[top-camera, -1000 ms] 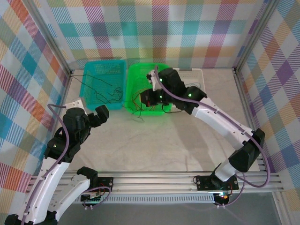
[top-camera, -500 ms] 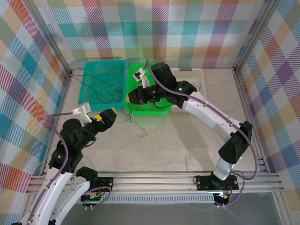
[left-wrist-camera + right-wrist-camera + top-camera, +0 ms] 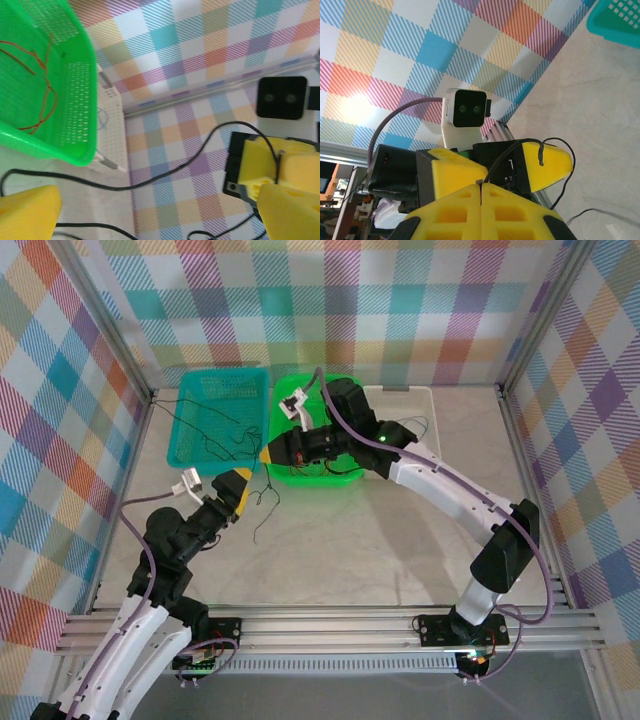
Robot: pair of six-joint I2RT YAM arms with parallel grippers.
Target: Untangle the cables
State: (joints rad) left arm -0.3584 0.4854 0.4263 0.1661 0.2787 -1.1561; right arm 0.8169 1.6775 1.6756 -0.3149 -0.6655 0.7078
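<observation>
Cables (image 3: 262, 502): one black strand (image 3: 116, 189) hangs above the worktop (image 3: 400, 540) between my arms, pinched in my right jaws, closed tight, presumably to draw it clear of the orange wire (image 3: 46, 82) lying in the green basket (image 3: 75, 90); more black wires (image 3: 215, 435) sit in the teal basket (image 3: 222, 372). My left jaws stand wide beside the strand, likely to take it. No readable writing anywhere.
</observation>
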